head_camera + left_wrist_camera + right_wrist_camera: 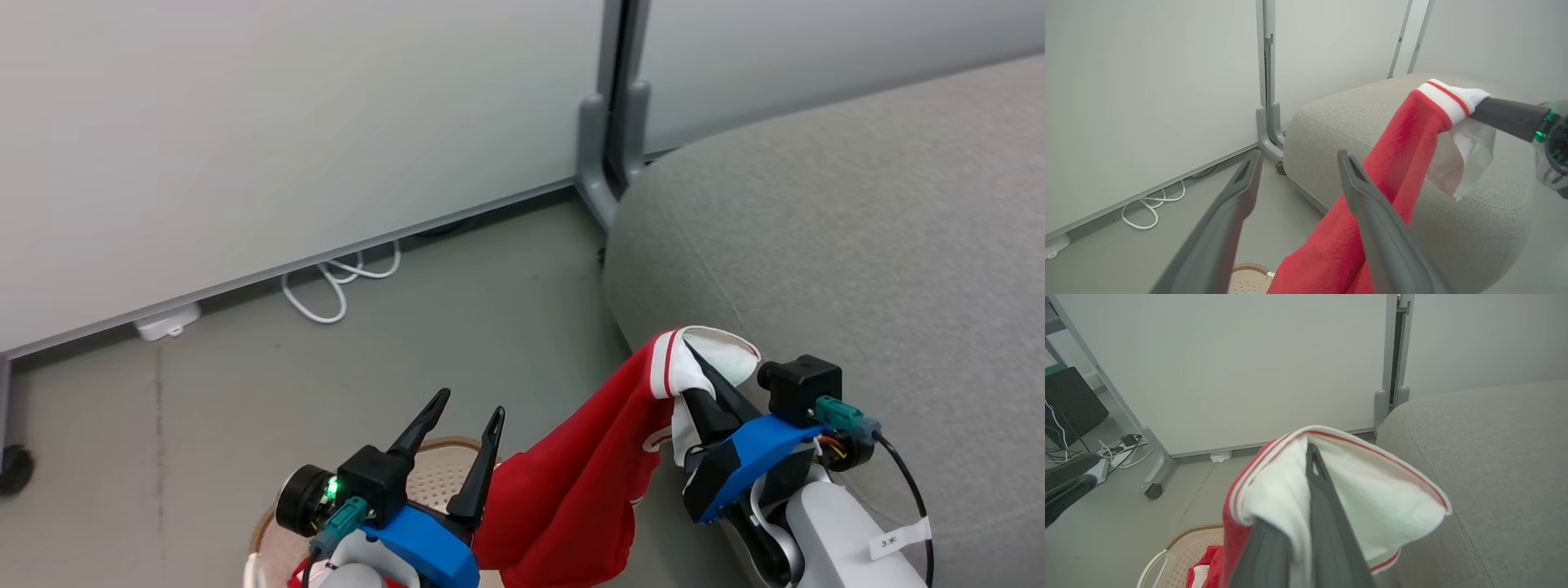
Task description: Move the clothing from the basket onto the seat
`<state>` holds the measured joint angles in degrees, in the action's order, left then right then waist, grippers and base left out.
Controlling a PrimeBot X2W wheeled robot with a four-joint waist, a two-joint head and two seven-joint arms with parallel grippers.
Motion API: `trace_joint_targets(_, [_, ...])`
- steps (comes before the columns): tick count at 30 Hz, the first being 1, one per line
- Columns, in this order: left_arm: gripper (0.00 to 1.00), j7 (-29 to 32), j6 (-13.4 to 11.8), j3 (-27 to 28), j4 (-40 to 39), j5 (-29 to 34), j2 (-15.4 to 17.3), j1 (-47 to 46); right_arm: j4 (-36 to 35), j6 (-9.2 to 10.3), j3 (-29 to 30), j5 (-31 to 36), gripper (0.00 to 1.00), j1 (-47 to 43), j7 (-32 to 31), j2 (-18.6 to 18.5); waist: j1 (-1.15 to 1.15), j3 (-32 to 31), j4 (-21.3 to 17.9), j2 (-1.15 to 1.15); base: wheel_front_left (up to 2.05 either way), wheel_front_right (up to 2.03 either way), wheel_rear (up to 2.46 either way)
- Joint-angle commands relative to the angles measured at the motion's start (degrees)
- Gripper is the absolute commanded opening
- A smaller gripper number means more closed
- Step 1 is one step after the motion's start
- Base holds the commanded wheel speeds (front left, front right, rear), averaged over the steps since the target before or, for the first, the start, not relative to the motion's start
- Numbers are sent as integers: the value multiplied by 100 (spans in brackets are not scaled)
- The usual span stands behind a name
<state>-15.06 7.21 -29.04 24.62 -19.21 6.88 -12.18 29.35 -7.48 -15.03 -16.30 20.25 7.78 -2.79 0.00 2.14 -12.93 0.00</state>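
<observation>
basket [426, 483] cut off below, red garment [571, 490] wrapping right tool [694, 365]

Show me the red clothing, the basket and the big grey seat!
red clothing [571, 490], head view, on its hanging red cloth.
basket [1182, 555], right wrist view, on its cream wall with holes.
seat [857, 245], head view, on its bare grey top.

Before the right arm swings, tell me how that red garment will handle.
Likely floppy: the red garment hangs limp from the shut right gripper toward the basket. Probably light: a pinch at its white cuff carries it.
</observation>
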Motion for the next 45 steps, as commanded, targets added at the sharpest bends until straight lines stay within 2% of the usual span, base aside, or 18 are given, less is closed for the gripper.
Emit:
trace_joint_targets(1, [100,-17,42,-12,-3,5,7,-99,-32,-3,5,-17,0,83,40,-17,0,114,-327,0,0,0,0])
trace_joint_targets(11, [100,-17,44,-81,6,-17,120,-171,36,-3,27,-126,0,87,166,-16,0,211,-1139,0,0,0,0])
trace_joint_targets(19, [100,-17,42,-114,11,-31,131,-208,107,-3,-5,-175,0,114,213,-15,0,217,-1491,0,0,0,0])
trace_joint_targets(33, [100,-17,29,-185,6,-80,157,-255,234,-3,120,-177,0,241,228,-15,0,270,-1400,0,0,0,0])
trace_joint_targets(42, [100,-17,29,-207,-98,-22,287,-412,114,-3,1236,526,0,1360,-145,-22,0,632,-1271,0,0,0,0])
trace_joint_targets(44, [100,-17,29,-229,-124,-3,308,-435,65,-3,1387,580,0,1528,-235,-57,0,716,-1244,0,0,0,0])
trace_joint_targets(45, [100,-17,29,-271,-162,18,361,-496,-50,-2,1686,741,0,1897,-358,-219,0,854,-1183,0,0,0,0])
